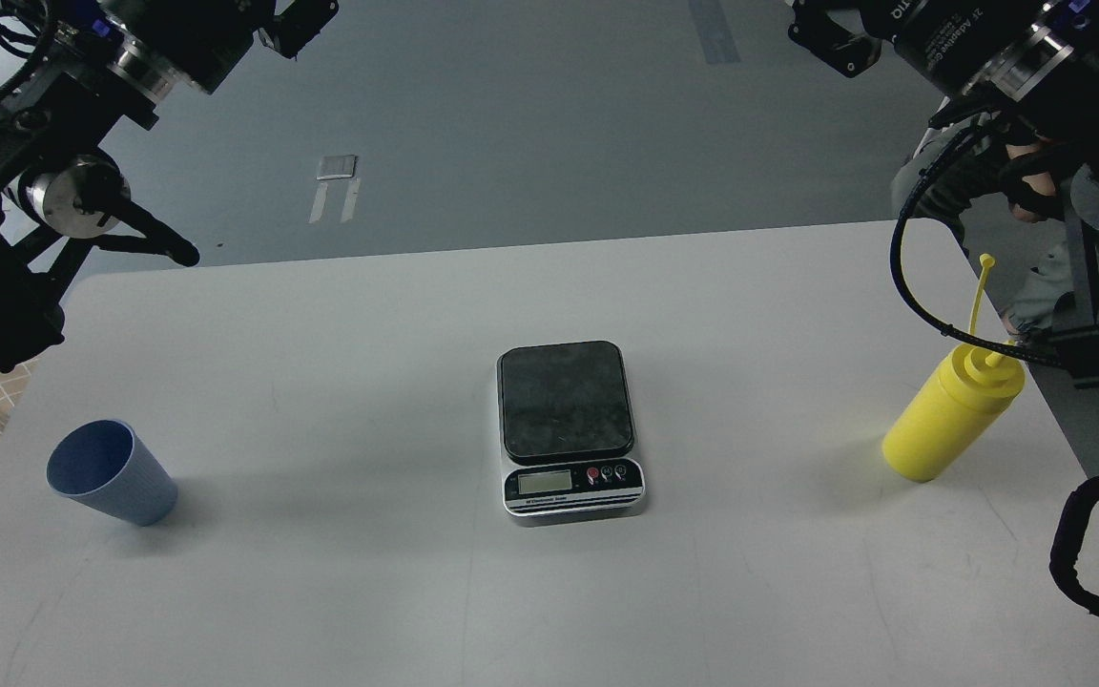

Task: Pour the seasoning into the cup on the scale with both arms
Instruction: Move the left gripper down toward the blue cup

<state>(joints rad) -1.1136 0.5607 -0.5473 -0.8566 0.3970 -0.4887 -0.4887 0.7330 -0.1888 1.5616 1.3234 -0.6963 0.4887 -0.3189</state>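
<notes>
The light-blue ribbed cup (111,471) stands upright on the white table (368,592) at the front left. The scale (569,427) sits at the table's middle, its dark plate bare. The yellow seasoning bottle (950,413) stands at the right edge, cap strap sticking up. My left gripper (301,19) is high at the top left, far above and behind the cup. My right gripper (831,43) is high at the top right, well behind the bottle. Both are cut by the top edge, so their fingers cannot be told apart.
A black cable (922,296) from my right arm loops down close behind the bottle's nozzle. Another black cable loop (1074,553) hangs at the table's front right corner. Grey floor lies beyond the table's far edge.
</notes>
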